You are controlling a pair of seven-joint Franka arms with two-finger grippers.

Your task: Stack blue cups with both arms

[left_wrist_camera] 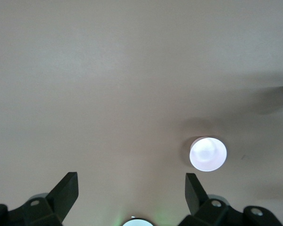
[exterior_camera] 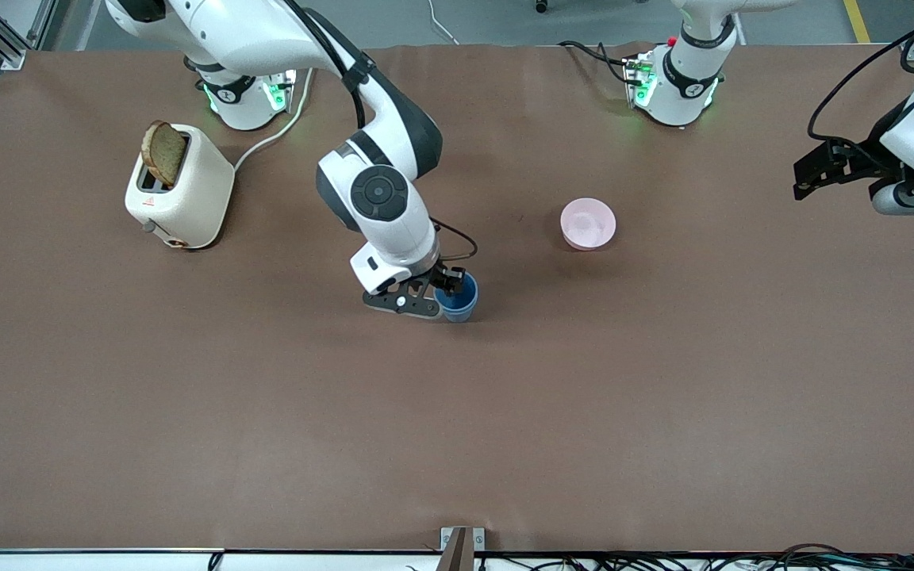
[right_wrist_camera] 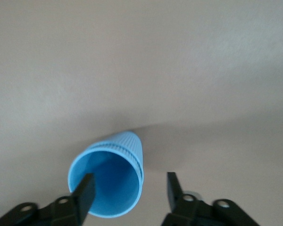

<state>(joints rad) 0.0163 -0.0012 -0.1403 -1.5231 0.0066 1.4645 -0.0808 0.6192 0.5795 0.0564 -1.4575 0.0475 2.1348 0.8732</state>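
Surface: a brown table cover (exterior_camera: 266, 412) spans nearly the whole front view, with grey floor past its 12 o'clock edge and a tangle of cables along the 6 o'clock edge. A cream toaster (exterior_camera: 179, 198) with a slice of brown bread (exterior_camera: 163, 152) standing in its slot sits toward the right arm's end, at about 10 o'clock from the table centre. A pink bowl (exterior_camera: 588, 224) stands upright at about 2 o'clock from centre, well apart from the toaster.

Task item: one blue cup (exterior_camera: 457, 297) stands upright near the table centre, mouth up; the right wrist view shows ribbed outer walls. Whether a second cup is nested inside it cannot be told.

Right gripper (exterior_camera: 447, 284): just above the cup. Fingers are spread, both above the cup and clear of it; no clamping on the wall is visible.

Left gripper (exterior_camera: 814, 170): raised over the left arm's end of the table, waiting, fingers wide apart and holding nothing. Its wrist view looks down on the bowl.
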